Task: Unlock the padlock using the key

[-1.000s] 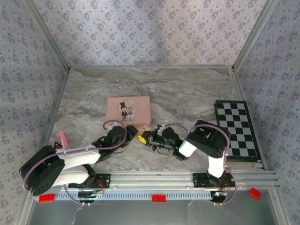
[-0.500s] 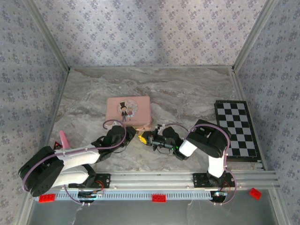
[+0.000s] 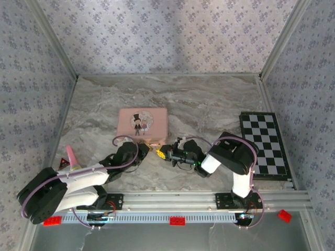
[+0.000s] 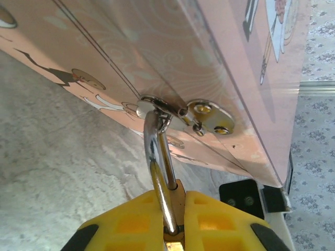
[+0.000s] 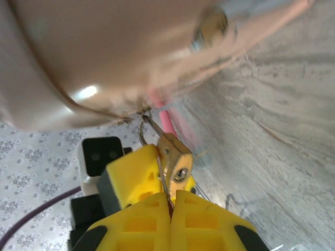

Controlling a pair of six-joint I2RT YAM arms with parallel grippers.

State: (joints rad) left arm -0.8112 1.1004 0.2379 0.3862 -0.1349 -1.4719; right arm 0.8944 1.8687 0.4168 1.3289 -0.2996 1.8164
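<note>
Left claw (image 4: 175,204) has just closed on the padlock (image 4: 157,162), which hangs from the pink box (image 4: 157,52) clasp (image 4: 207,116) just ahead. Right claw (image 5: 171,201), clamping the key (image 5: 163,180), has shifted slightly. Key tip is beside the lock body; insertion unconfirmed.

Robotics lab test booth: floral-print wall panels (image 3: 167,36) are enclosing a marble-look tabletop (image 3: 209,99); aluminium rails (image 3: 172,198) are framing it; a checkerboard mat (image 3: 264,144) is lying along the right side.

white and black arms (image 3: 79,180) trail purple cables (image 3: 127,138), ending in yellow fingers (image 4: 214,222).
</note>
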